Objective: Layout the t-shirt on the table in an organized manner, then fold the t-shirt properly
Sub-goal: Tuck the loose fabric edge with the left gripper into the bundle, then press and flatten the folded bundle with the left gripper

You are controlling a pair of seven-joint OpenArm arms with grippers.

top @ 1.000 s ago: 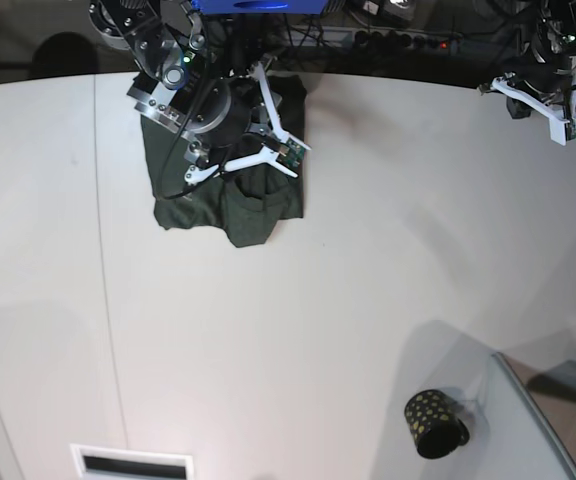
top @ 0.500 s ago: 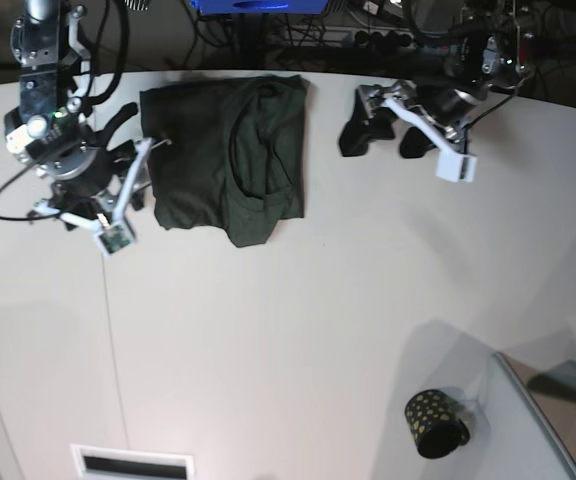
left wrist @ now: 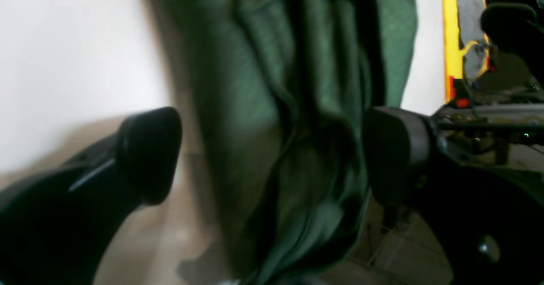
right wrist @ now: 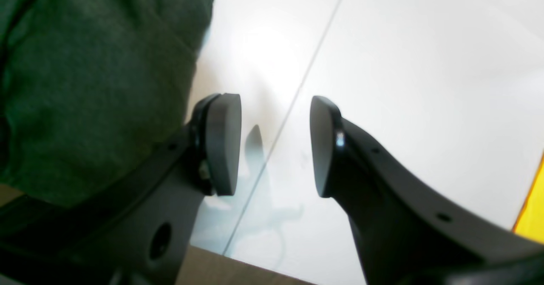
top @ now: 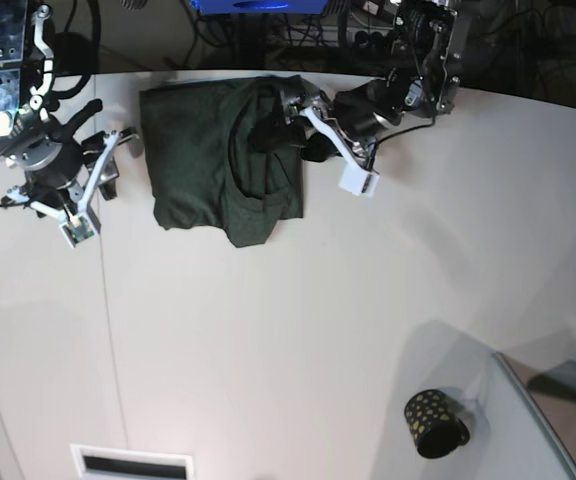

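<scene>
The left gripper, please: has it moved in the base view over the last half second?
Yes. The left gripper has moved left, from bare table to the t-shirt's right edge.

Backdrop: beyond the far curved edge I see a dark area with tangled cables and a blue frame piece.
Light: I get soft grey shadows low on the right.
Corner: a glass panel sits lower right.
Near edge: a white slotted vent shows.
</scene>
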